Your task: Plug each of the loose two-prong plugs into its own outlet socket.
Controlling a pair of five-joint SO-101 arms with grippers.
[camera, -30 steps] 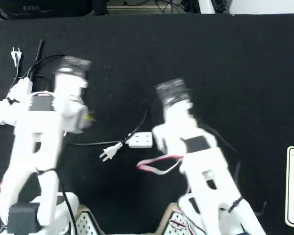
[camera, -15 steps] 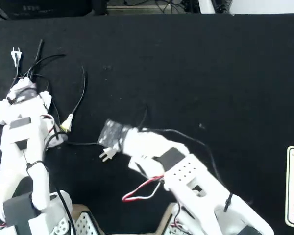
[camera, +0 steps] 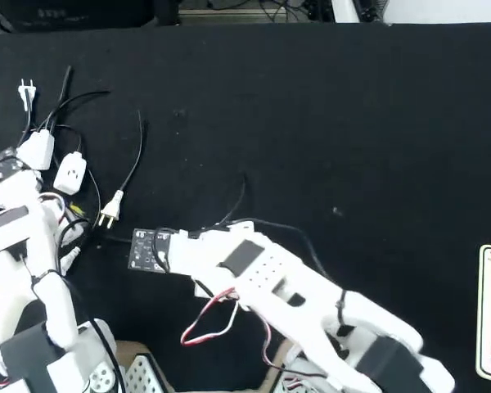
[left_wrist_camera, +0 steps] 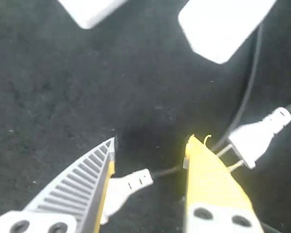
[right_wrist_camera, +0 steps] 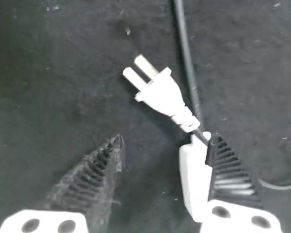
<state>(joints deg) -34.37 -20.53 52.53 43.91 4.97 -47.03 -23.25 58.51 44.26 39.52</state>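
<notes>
Left hand [left_wrist_camera: 151, 143]: wide open, gripping nothing; a small white connector [left_wrist_camera: 131, 182] lies between its jaws (possibly a plug, hard to tell).
Right hand [right_wrist_camera: 167, 139]: spread open and empty, over a loose plug [right_wrist_camera: 157, 92], with a socket [right_wrist_camera: 194, 179] just beside one finger.
Bench [camera: 352, 123]: a far plug [camera: 24, 90] and a near plug [camera: 108, 211] lie free beside two adapters [camera: 69, 173].
Progress: nothing seated; every plug is left to do.

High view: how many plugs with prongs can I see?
2. The back plug lies far left; the near plug lies beside the left arm. The right arm may hide more.
</notes>
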